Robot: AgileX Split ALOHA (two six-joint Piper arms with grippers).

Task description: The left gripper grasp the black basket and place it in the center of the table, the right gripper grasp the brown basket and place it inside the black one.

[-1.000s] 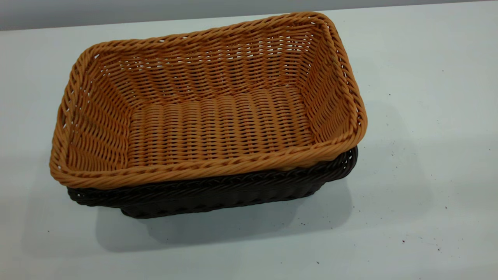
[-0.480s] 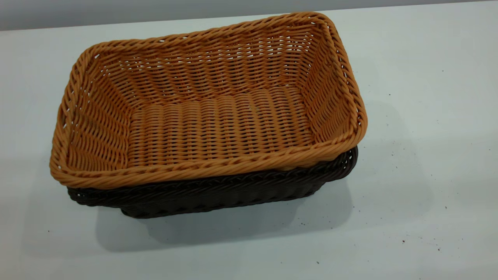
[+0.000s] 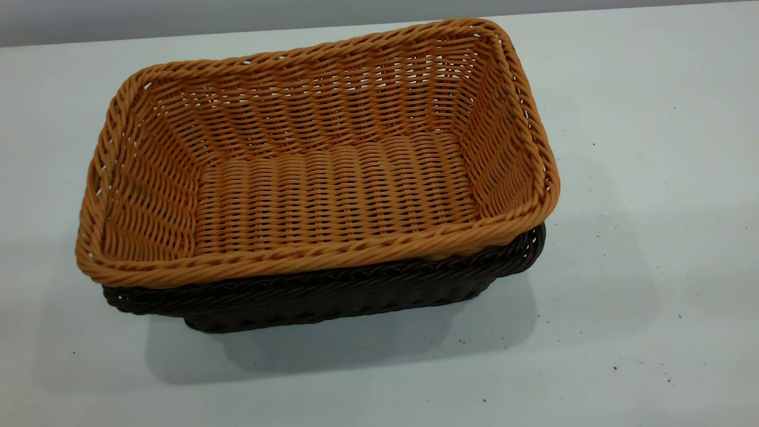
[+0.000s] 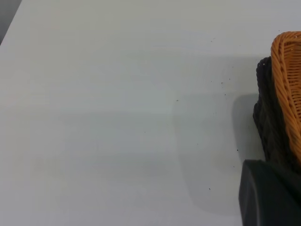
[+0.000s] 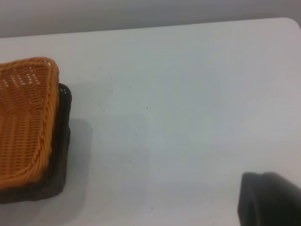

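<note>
The brown basket (image 3: 332, 190) sits nested inside the black basket (image 3: 332, 296) in the middle of the white table (image 3: 640, 178). Only the black basket's rim and near side show below the brown rim. Neither gripper shows in the exterior view. In the left wrist view, a dark part of my left gripper (image 4: 270, 195) shows beside one end of the black basket (image 4: 268, 122) and brown basket (image 4: 289, 80). In the right wrist view, a dark part of my right gripper (image 5: 270, 200) shows well apart from the black basket (image 5: 59, 155) and brown basket (image 5: 23, 122).
Bare white tabletop with tiny dark specks lies all round the stacked baskets. The table's far edge (image 3: 593, 13) meets a grey wall behind them. A rounded table corner (image 5: 289, 21) shows in the right wrist view.
</note>
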